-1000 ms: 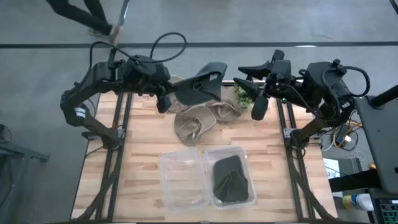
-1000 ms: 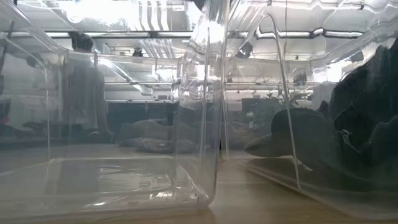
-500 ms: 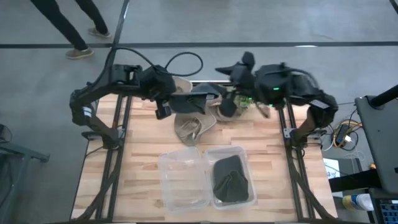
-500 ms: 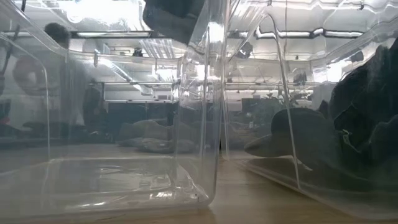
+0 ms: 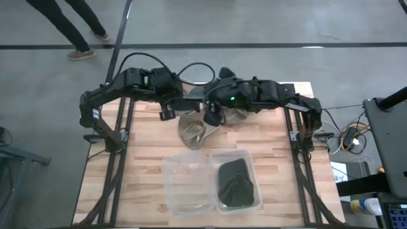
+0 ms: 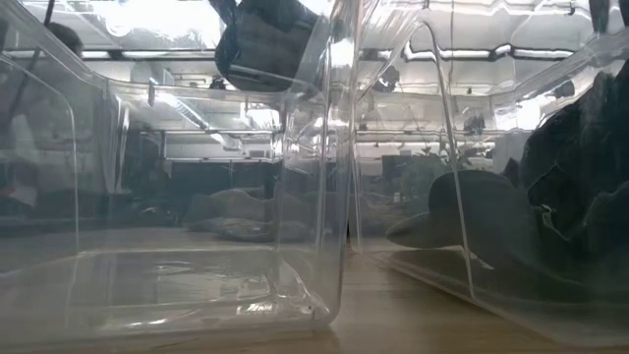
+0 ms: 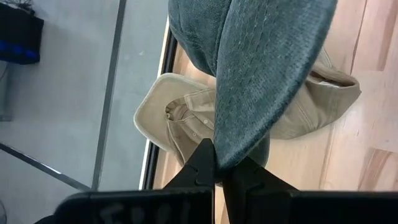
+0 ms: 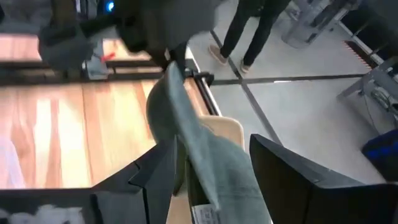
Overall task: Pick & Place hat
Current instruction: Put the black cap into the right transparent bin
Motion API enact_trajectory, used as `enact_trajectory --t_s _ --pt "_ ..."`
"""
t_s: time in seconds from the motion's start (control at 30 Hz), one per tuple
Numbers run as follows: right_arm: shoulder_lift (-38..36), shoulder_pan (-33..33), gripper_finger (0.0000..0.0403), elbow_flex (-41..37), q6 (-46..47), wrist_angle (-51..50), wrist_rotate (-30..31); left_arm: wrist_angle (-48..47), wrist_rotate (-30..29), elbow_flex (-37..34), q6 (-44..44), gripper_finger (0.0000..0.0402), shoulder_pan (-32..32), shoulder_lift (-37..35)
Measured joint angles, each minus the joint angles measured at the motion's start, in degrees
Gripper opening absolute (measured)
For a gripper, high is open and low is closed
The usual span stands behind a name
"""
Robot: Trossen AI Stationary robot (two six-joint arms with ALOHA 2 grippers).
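The grey hat (image 7: 267, 68) is pinched by its edge between the left gripper's (image 7: 217, 167) jaws, hanging clear of the table (image 5: 146, 149), while it is flanked by the right gripper's (image 8: 208, 168) spread jaws, seemingly for a handover

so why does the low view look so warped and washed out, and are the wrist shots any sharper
Low view: it looks through the clear bin walls, which bend the room and catch ceiling-light glare. Left wrist view: crisp weave on the grey-green hat pinched in the left gripper. Right wrist view: softer, the right gripper dark and blurred, open around the hat's edge.
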Motion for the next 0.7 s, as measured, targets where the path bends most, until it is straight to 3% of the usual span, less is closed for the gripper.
enact_trajectory --t_s 0.27,0.53,0.7 --pt "5.3 0.0 0.019 -0.1 -0.6 -3.5 -0.2 -0.1 0.0 0.0 0.7 0.0005 0.0 -0.3" --pt "5.8 -0.1 0.0178 0.0 -1.2 -2.3 5.1 0.0 0.1 0.0 0.8 0.0005 0.0 -0.4" --pt "5.8 -1.0 0.013 0.0 0.6 -1.4 4.8 0.1 0.8 0.0 0.8 0.0005 0.0 -0.4"
